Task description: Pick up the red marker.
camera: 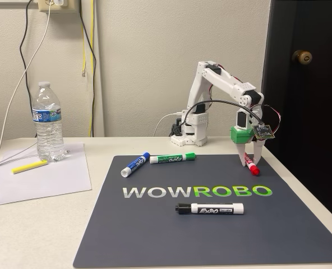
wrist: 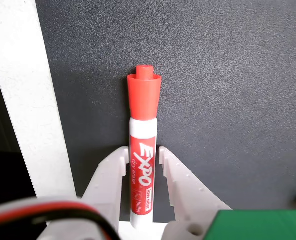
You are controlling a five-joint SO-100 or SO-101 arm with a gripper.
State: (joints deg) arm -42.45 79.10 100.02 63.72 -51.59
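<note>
In the fixed view, a white robot arm [camera: 222,95] stands at the back of a table [camera: 31,224], bent forward and down over the right part of a dark mat [camera: 211,235] printed with "WOWROBO". Its gripper [camera: 251,162] points down at the mat, and the red marker [camera: 252,166] lies right at the fingertips, its red end sticking out toward the front on the mat's right side. On the mat there are also a blue marker [camera: 134,164] and a green marker [camera: 173,158] near the back left, touching or nearly touching at their ends, and a black marker [camera: 210,209] lying below the lettering. To the left of the mat, a water bottle [camera: 48,123] stands upright on a sheet of paper [camera: 42,176], with a yellow highlighter [camera: 29,166] lying beside it. A dark door [camera: 306,73] with a brass knob is at the right.

In the wrist view, the red marker [wrist: 142,150] lies on the dark mat [wrist: 228,75], red cap pointing up in the picture. The gripper [wrist: 143,156] has its two white fingers [wrist: 110,172] on either side of the white barrel, close to it at the "EXPO" label but with a small gap still at the right finger, so it is not yet clasping the marker. The marker looks to be resting on the mat.
</note>
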